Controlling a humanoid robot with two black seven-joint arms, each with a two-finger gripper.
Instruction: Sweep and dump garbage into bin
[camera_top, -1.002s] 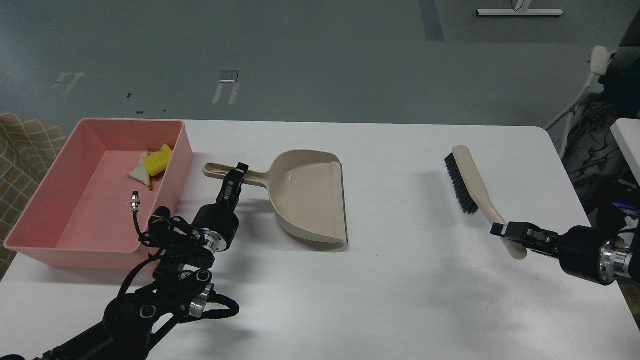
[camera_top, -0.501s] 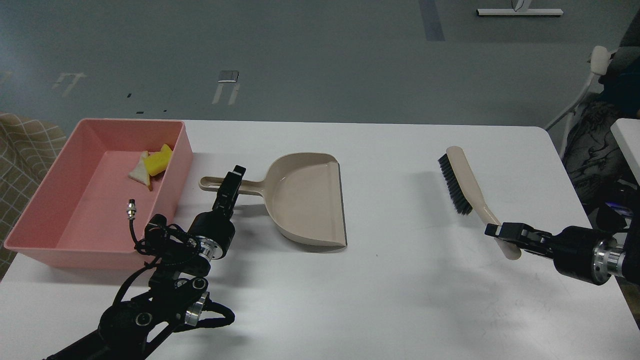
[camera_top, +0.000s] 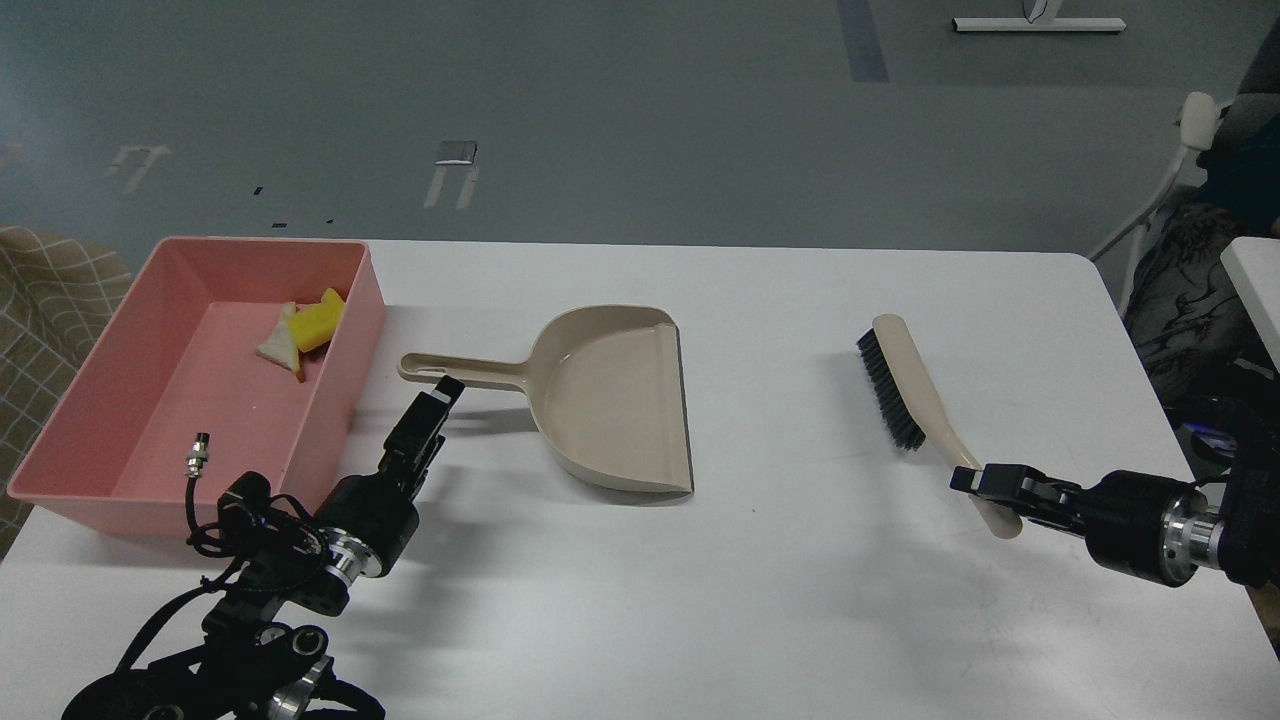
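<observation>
The garbage lies inside the pink bin (camera_top: 90, 360) at the table's left: a yellow sponge piece (camera_top: 318, 320) and a beige-white strip (camera_top: 279, 346) near its far right corner. The beige dustpan (camera_top: 615, 400) lies flat mid-table, handle pointing left toward the bin. My left gripper (camera_top: 440, 395) is just in front of the handle's end, apart from it, holding nothing. My right gripper (camera_top: 978, 482) is shut on the handle end of the black-bristled beige brush (camera_top: 905, 385), at the table's right; the bristles face left.
The white table (camera_top: 760, 600) has its front edge near me and its right edge close to my right arm. A chair (camera_top: 1180, 170) and another white table (camera_top: 1255, 290) stand off to the right. Checkered fabric (camera_top: 40, 290) is beside the bin.
My left gripper let go of the dustpan handle and drew back toward me; the dustpan stays flat. My right gripper moved the brush left and nearer to me.
</observation>
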